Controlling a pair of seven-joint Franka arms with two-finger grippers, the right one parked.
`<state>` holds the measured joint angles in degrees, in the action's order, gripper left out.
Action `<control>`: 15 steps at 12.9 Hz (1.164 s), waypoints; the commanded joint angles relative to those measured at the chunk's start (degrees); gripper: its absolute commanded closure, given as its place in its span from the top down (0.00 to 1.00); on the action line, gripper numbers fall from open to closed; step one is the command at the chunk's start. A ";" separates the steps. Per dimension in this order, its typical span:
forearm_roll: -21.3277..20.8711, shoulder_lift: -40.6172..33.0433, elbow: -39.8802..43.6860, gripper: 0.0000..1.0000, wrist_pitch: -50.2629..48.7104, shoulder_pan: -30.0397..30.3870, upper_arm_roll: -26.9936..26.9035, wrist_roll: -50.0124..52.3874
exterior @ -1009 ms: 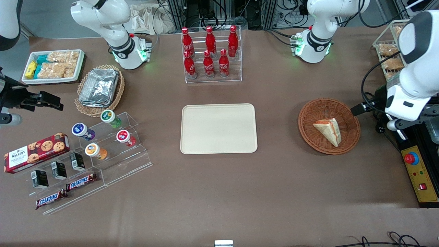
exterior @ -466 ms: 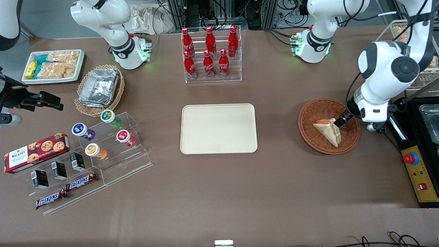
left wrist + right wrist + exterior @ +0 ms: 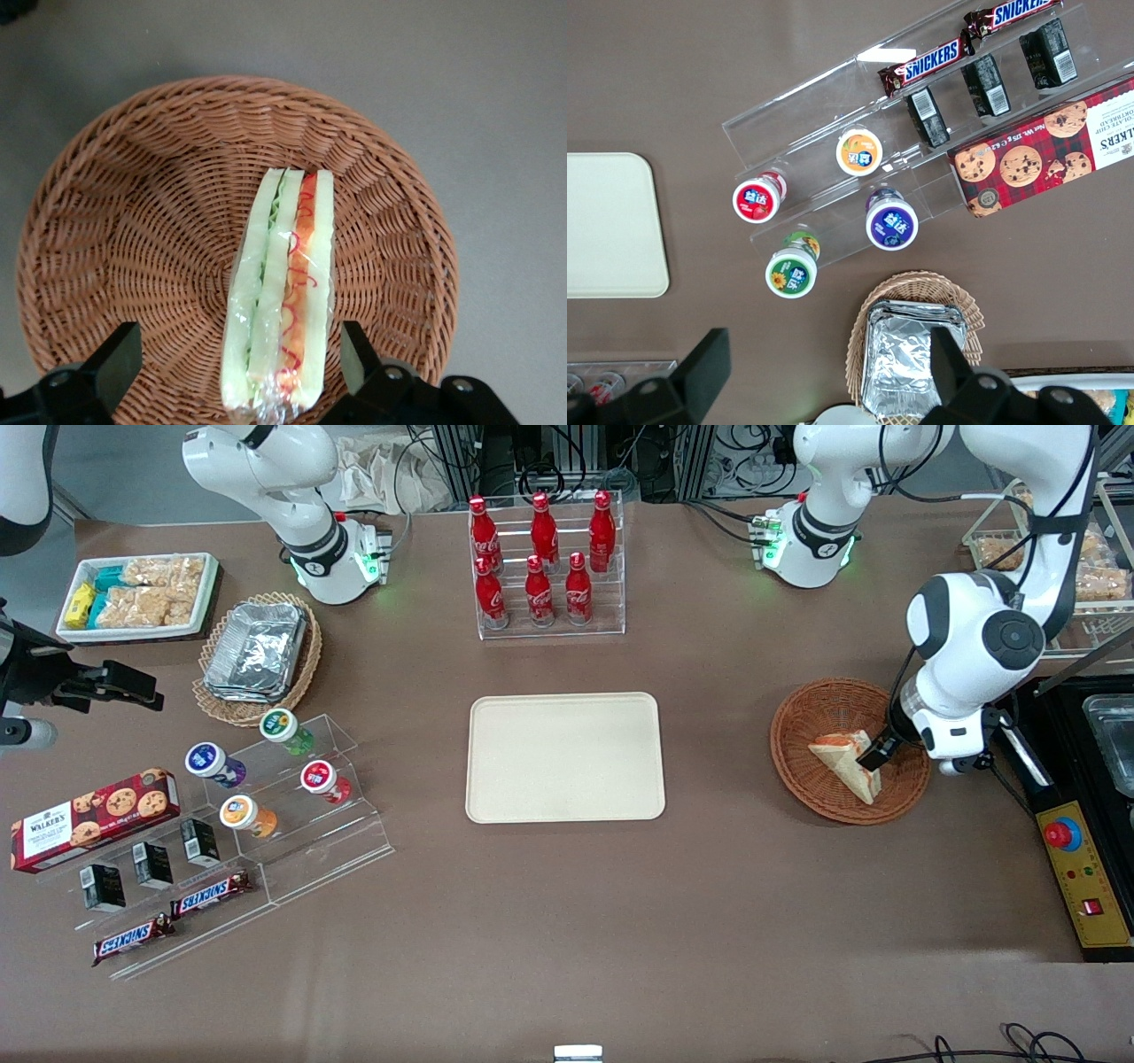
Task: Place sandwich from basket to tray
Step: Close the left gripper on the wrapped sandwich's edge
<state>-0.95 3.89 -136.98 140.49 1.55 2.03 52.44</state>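
Left pincer (image 3: 235, 359) is hanging over the basket (image 3: 802, 775), fingers (image 3: 111, 363) spread wide above the sandwich (image 3: 282, 292), seemingly not touching it. Sandwich is lying in the basket; tray (image 3: 565, 757) is sitting mid-desk.

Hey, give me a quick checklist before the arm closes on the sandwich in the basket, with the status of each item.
1. Gripper open: ok, fingers spread apart.
2. Sandwich between the fingers: not yet, fingers still above it.
3. Sandwich in the basket: ok, resting in the wicker bowl.
4. Fingers touching the bread: no, clear of it.
5. Tray ready to receive: ok, nothing lies on it.
6. Plastic wrap on the sandwich intact: ok, no tear visible in the wrist view.
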 commanded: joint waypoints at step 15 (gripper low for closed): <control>0.42 5.25 -1.54 0.34 8.66 -1.11 0.78 5.83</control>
<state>-0.57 8.98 -137.37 146.27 0.78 2.70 56.07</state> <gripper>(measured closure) 0.057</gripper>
